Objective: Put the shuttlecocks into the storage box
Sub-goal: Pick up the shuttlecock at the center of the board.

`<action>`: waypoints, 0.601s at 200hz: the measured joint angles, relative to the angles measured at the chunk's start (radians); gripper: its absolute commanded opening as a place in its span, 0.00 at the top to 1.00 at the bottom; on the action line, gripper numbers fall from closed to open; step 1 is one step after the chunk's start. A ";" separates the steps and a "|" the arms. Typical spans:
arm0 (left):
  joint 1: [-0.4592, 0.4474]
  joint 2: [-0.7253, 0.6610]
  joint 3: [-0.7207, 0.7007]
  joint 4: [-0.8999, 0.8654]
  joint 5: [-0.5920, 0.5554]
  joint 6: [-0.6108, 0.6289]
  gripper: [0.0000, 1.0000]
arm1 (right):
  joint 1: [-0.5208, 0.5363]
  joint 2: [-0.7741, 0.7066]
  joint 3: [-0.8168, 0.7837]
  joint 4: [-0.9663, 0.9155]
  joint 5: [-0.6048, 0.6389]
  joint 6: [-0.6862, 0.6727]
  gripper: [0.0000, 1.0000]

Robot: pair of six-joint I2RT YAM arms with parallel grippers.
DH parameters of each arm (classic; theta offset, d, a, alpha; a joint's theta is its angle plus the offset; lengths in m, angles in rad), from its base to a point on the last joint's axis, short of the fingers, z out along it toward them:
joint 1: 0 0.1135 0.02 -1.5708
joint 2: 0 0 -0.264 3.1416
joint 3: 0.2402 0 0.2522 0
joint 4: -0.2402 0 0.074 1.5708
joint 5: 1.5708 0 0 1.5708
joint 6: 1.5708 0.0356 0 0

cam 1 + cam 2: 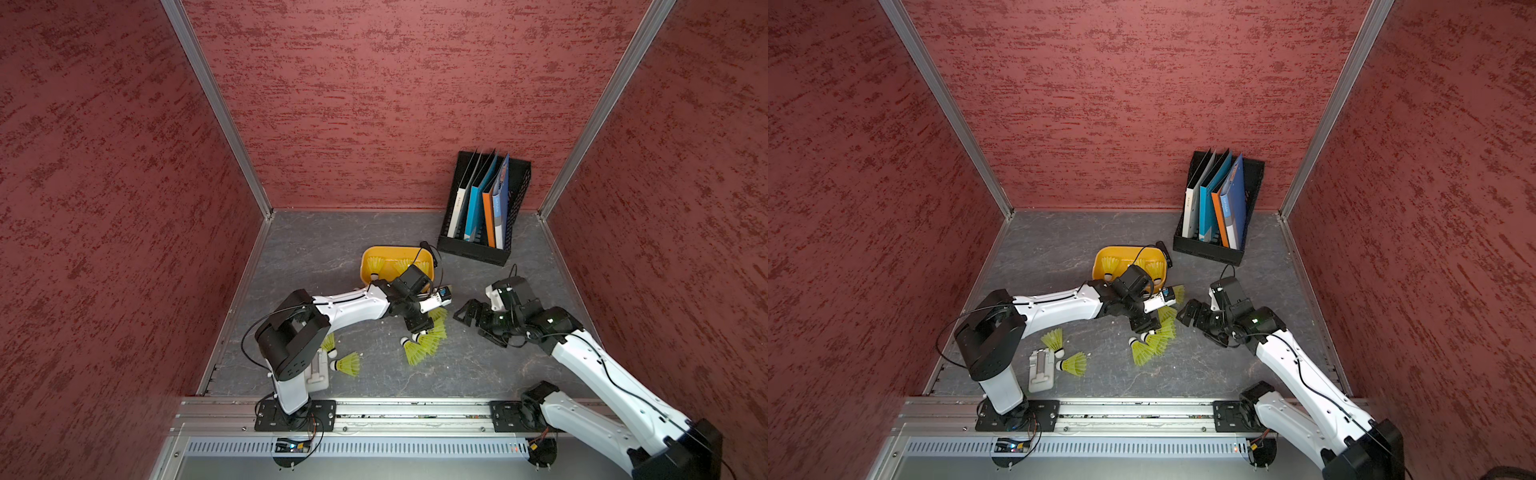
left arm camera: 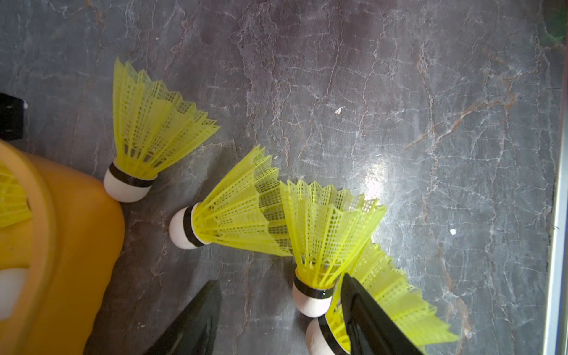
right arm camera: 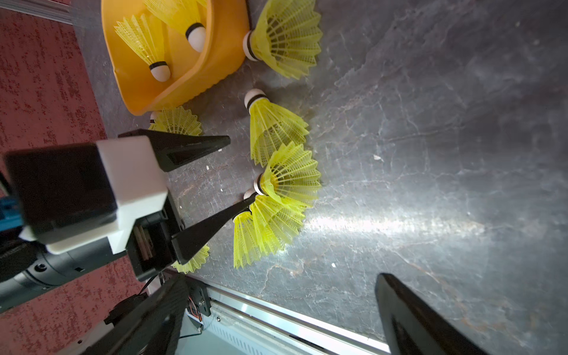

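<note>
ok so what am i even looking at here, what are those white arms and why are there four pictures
Those are two robot arms mounted at the near edge of a grey table. Each ends in a two-fingered gripper. Two pictures come from two cameras overhead. The other two come from small cameras on the arms' wrists, looking past the fingers.

On the table sit an orange-yellow storage box with a few shuttlecocks inside and more loose ones beside it. There is also a black file rack with folders.

The left gripper is open, low over the loose ones, one finger right beside a shuttlecock. The right gripper is open and empty. Nothing is held.
</note>
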 measured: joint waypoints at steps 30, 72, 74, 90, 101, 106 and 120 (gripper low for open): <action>0.000 0.022 0.000 0.007 -0.002 0.011 0.38 | -0.002 -0.047 -0.030 -0.015 -0.017 0.032 0.02; -0.006 0.053 -0.001 0.015 -0.009 0.021 0.44 | -0.002 -0.080 -0.037 -0.032 -0.020 0.055 0.02; -0.006 0.053 -0.001 0.016 -0.009 0.021 0.44 | -0.002 -0.080 -0.037 -0.033 -0.020 0.055 0.01; -0.009 0.054 -0.001 0.015 -0.009 0.027 0.44 | -0.003 -0.080 -0.037 -0.040 -0.020 0.058 0.01; -0.010 0.054 -0.002 0.017 -0.009 0.031 0.44 | -0.002 -0.080 -0.037 -0.043 -0.020 0.058 0.02; -0.011 0.054 -0.004 0.018 -0.008 0.033 0.44 | -0.003 -0.080 -0.037 -0.043 -0.019 0.058 0.02; -0.012 0.049 -0.016 0.023 -0.006 0.036 0.44 | -0.003 -0.077 -0.037 -0.045 -0.020 0.058 0.02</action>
